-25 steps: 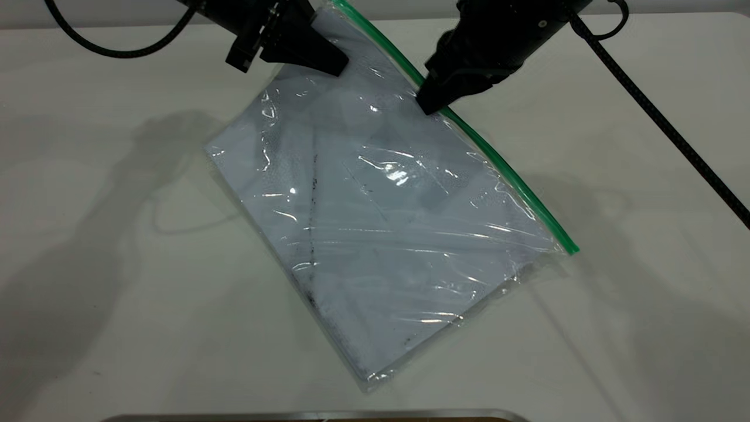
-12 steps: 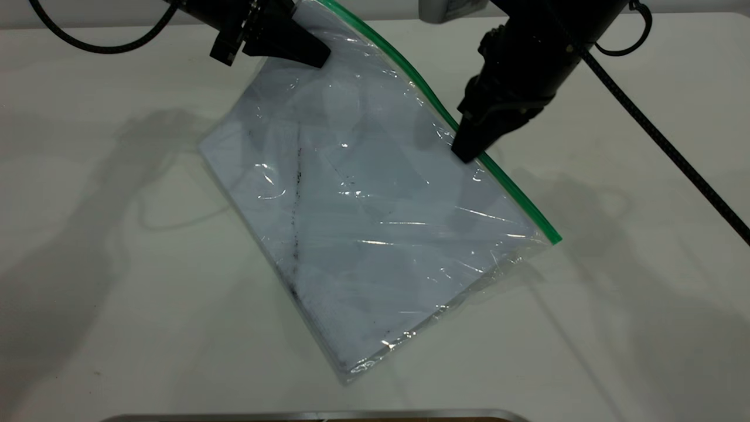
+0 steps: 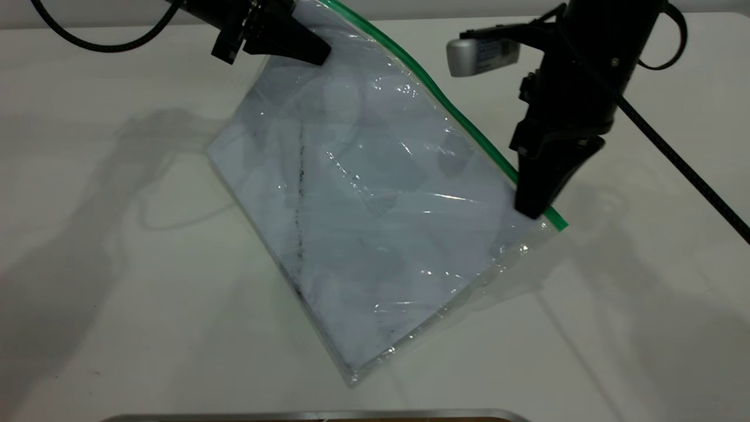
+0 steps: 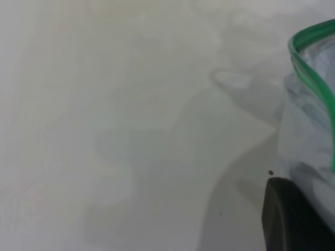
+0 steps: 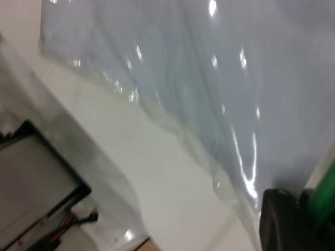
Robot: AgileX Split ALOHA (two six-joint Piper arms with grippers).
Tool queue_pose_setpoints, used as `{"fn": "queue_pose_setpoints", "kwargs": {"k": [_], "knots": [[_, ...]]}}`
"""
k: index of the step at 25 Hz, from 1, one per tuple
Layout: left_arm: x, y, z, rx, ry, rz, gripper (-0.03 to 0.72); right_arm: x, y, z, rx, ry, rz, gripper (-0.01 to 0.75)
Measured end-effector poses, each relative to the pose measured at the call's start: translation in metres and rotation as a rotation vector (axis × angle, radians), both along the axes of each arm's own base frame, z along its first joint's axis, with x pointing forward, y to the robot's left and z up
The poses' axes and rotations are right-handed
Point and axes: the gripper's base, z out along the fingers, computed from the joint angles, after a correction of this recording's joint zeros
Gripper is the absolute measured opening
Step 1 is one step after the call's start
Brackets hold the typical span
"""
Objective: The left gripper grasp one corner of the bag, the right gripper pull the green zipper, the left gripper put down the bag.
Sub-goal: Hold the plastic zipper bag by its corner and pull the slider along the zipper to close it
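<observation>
The clear bag point(image 3: 375, 205) with white sheets and a dark smudge line hangs tilted, its lower corner on the table. My left gripper point(image 3: 313, 54), all black, is shut on the bag's top corner at the upper left. The green zipper point(image 3: 463, 123) runs down the bag's upper right edge. My right gripper point(image 3: 530, 208), with the silver-grey box, is nearly shut on the green zipper near its lower end. In the left wrist view one black finger point(image 4: 293, 219) shows beside the bag's green edge point(image 4: 309, 73). In the right wrist view the finger point(image 5: 285, 222) presses against the green strip point(image 5: 324, 201).
The white table point(image 3: 117, 264) surrounds the bag. A metal-edged dark object point(image 3: 316, 416) lies at the table's front edge. The right arm's black cable point(image 3: 685, 164) runs off to the right.
My right gripper has slid down along the green zipper from near its middle to near its lower end. The bag has swung slightly; my left gripper keeps holding the top corner.
</observation>
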Motion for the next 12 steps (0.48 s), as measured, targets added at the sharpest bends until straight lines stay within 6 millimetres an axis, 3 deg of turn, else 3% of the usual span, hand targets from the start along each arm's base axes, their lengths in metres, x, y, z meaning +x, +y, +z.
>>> {"fn": "queue_pose_setpoints", "kwargs": {"k": [12], "knots": [[-0.0004, -0.0001, 0.0002, -0.002, 0.003, -0.003, 0.051, -0.0114, -0.0056, 0.0021, -0.064, 0.132, 0.005, 0.066]]}}
